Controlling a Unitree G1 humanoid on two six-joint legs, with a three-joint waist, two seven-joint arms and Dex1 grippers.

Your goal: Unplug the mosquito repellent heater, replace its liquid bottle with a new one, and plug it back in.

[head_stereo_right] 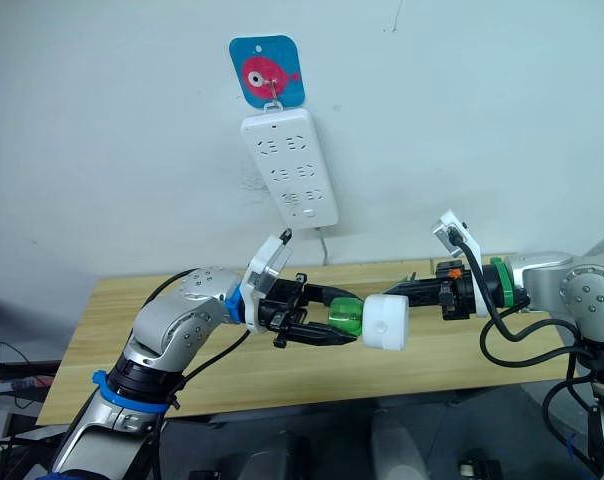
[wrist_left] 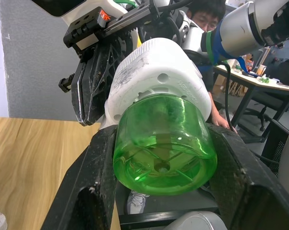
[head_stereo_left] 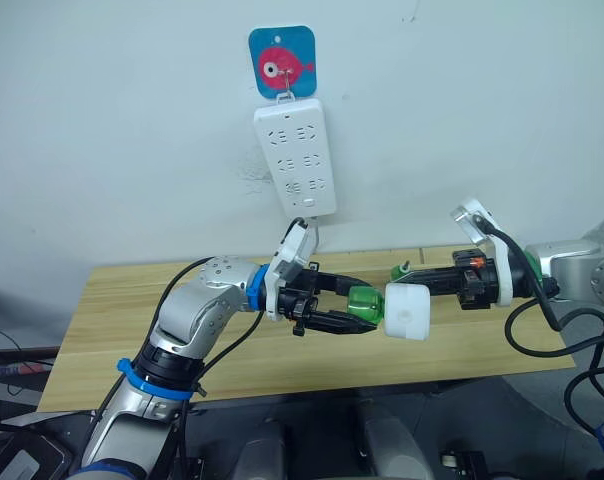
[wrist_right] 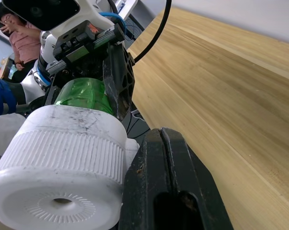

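1. One heater (head_stereo_left: 406, 311), one green bottle (head_stereo_left: 363, 305) joined, mid-air above table (head_stereo_left: 132, 310).
2. L gripper (head_stereo_left: 354, 306) pinching bottle; R gripper (head_stereo_left: 407, 291) shut, empty, beside heater.
3. One power strip (head_stereo_left: 295, 156) on white wall, fish sticker (head_stereo_left: 282, 62) above.

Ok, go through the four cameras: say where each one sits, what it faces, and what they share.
Left eye view: on the head, looking down at the wooden table, the power strip and both arms.
Right eye view: same scene, beside it.
Left wrist view: along the left gripper, shut on the green bottle; the right fingers show.
Right wrist view: along the right gripper, shut and empty beside the mosquito repellent heater.
All four show the heater joined to the bottle.
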